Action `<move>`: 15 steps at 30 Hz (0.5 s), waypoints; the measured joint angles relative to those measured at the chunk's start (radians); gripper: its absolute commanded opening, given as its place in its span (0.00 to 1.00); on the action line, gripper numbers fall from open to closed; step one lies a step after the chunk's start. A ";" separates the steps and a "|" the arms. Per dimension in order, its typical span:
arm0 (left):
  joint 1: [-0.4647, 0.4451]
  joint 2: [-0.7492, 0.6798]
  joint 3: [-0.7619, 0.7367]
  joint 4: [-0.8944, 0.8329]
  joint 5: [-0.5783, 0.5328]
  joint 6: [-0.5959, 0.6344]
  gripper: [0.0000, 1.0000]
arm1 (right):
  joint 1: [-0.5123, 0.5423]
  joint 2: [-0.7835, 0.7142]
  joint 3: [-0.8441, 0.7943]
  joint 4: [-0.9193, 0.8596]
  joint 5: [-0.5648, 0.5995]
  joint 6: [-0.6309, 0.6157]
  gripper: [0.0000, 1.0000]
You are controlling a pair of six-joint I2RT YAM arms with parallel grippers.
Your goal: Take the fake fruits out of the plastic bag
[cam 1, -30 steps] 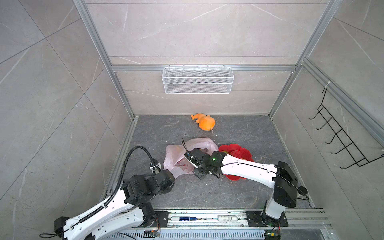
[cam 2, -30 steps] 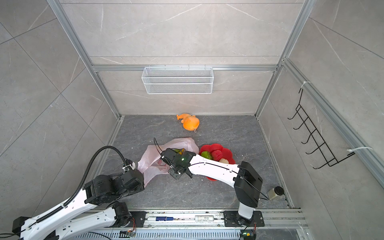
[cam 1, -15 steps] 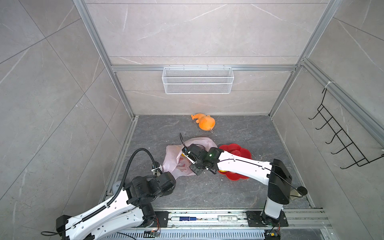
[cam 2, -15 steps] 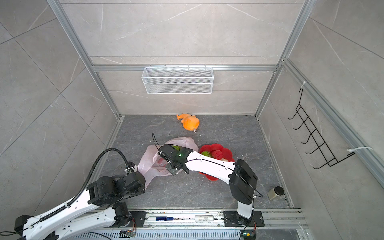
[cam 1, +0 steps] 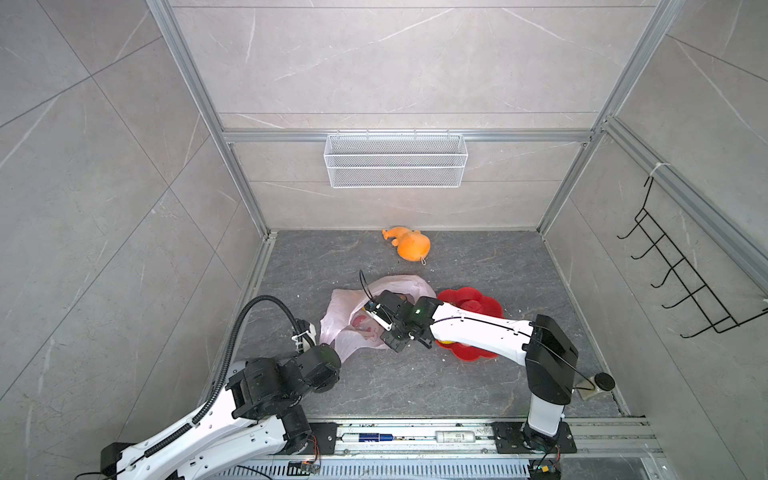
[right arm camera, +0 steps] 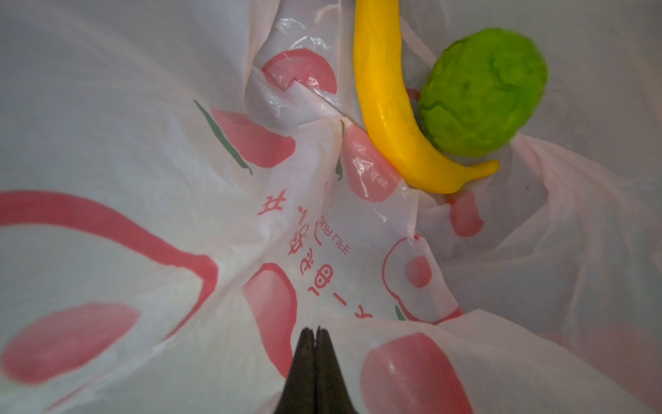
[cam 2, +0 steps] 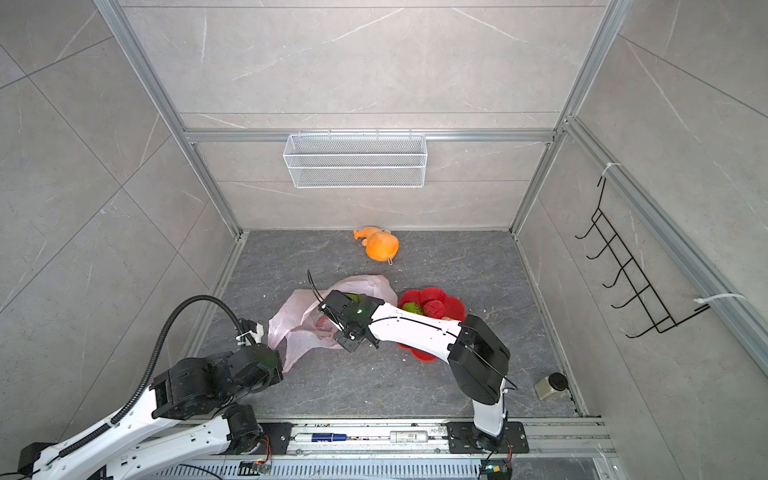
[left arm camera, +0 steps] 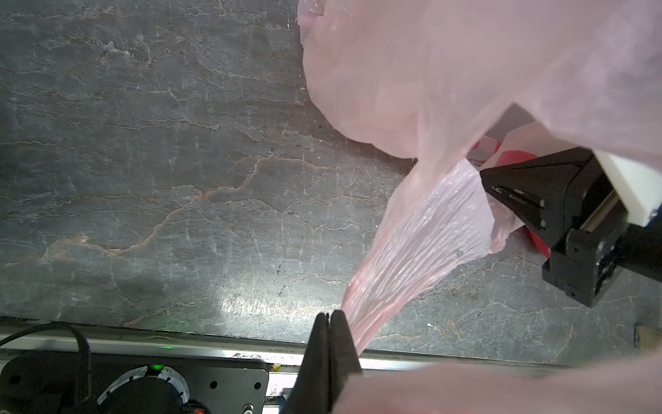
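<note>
The pale-pink plastic bag (cam 1: pixel 353 307) (cam 2: pixel 299 316) lies crumpled on the grey floor. My left gripper (left arm camera: pixel 327 315) (cam 1: pixel 336 354) is shut on one handle loop (left arm camera: pixel 422 233), which is pulled taut. My right gripper (right arm camera: pixel 315 329) is shut with nothing in it; its fingertips (left arm camera: pixel 483 175) sit inside the bag mouth. Ahead of it in the bag lie two fake fruits, a yellow banana (right arm camera: pixel 385 107) and a bumpy green ball (right arm camera: pixel 483 93). A green ball (cam 2: pixel 411 308) and a red ball (cam 2: pixel 434 308) rest on the red flower-shaped plate (cam 2: pixel 457 305).
An orange plush toy (cam 1: pixel 409 245) lies near the back wall. A white wire basket (cam 1: pixel 395 160) hangs on that wall and a black hook rack (cam 1: pixel 681 286) on the right wall. A small jar (cam 2: pixel 550 384) stands at the front right by the aluminium rail (cam 1: pixel 415 436).
My right gripper has pushed a little back and left, deeper into the bag mouth, over the last second. The left arm has barely shifted and keeps the handle.
</note>
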 measured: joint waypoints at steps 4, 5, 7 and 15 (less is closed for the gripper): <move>0.000 0.000 -0.015 0.014 0.014 -0.001 0.00 | -0.026 0.013 0.006 0.007 0.000 0.008 0.00; 0.000 0.000 -0.026 0.017 0.023 -0.001 0.00 | -0.031 0.019 0.012 0.006 0.000 0.011 0.00; -0.001 0.000 -0.050 0.019 0.037 -0.001 0.00 | -0.041 0.032 0.034 0.008 0.000 0.021 0.00; -0.019 0.010 -0.093 0.023 0.072 -0.002 0.00 | -0.059 0.103 0.135 0.034 0.003 0.089 0.00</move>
